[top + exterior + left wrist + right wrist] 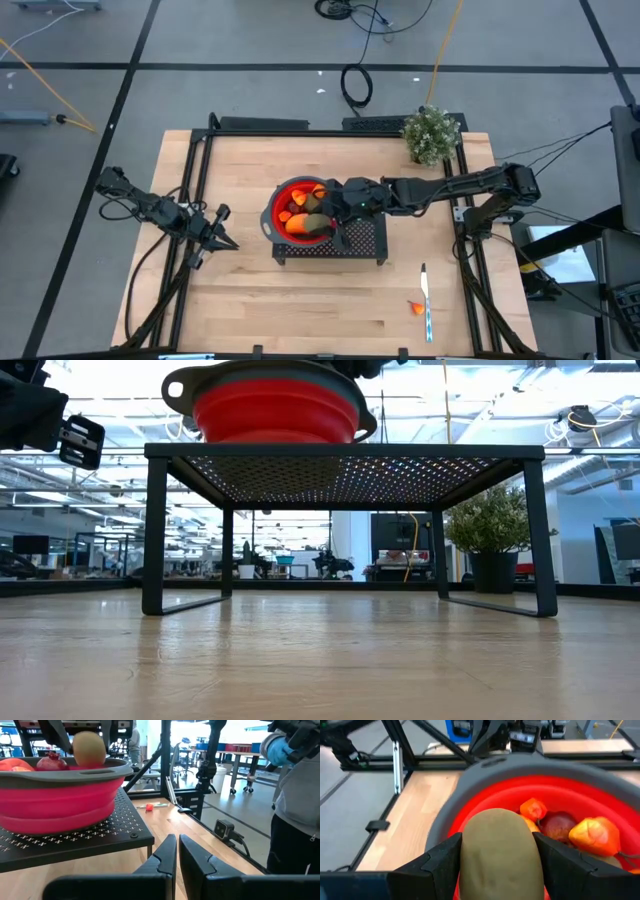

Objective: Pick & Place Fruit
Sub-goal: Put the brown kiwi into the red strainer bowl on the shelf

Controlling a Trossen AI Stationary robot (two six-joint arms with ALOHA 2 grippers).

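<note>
R gripper [497, 857] jaws wide, clamping brownish-green oval [497, 852] over red bowl [485, 795] | L gripper [177, 852] jaws closed, empty

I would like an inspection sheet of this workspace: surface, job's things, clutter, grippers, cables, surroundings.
Surface: wooden table with a black perforated rack standing on it.
Job's things: red bowl on the rack, holding fruit; brownish-green oval between the right gripper's fingers above the bowl; small orange piece on the table.
Clutter: utensil with light-blue handle beside the orange piece; potted plant at the far right corner.
Grippers: right gripper around the oval; left gripper shut, left of the rack.
Cables: loops on the floor beyond the table.
Surroundings: a person stands by the table.
</note>
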